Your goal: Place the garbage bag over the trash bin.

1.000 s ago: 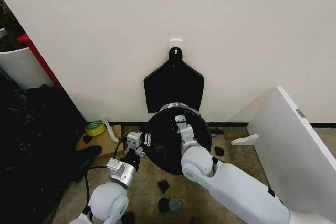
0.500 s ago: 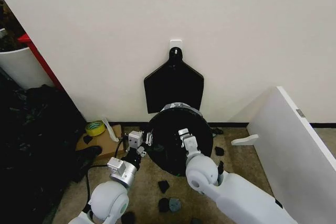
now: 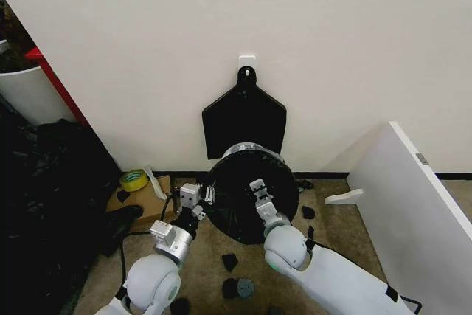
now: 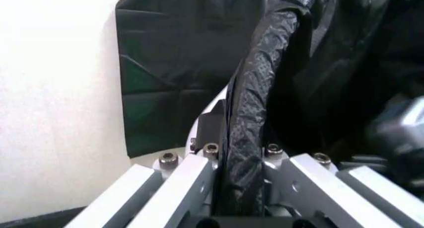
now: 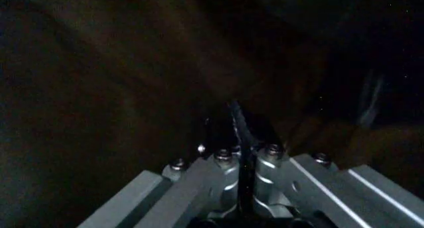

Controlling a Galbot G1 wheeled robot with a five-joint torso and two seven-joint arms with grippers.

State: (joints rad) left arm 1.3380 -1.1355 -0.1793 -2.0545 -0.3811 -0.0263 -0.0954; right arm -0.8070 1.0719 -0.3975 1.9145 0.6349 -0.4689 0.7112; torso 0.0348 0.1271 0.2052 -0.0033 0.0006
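Observation:
The garbage bag (image 3: 240,204) lies glossy and black over the round trash bin, which stands on the floor against the wall. A pale sliver of the trash bin (image 4: 214,105) shows under the bag's rolled edge. My left gripper (image 3: 196,202) sits at the bin's left rim, shut on that rolled edge of the garbage bag (image 4: 248,114). My right gripper (image 3: 259,191) reaches over the bin's mouth near its middle, shut on a thin fold of the bag (image 5: 240,128). The bin's inside is dark.
A flat fan-shaped bundle of black bags (image 3: 244,119) hangs on the wall behind the bin. A white board (image 3: 413,197) leans at the right. A yellow tape roll (image 3: 133,180) and a cardboard box (image 3: 147,198) lie left, and black scraps (image 3: 230,261) dot the carpet.
My right arm has drawn back toward me, bringing its gripper from the far part of the bin's mouth to the middle. The left gripper has held still at the rim.

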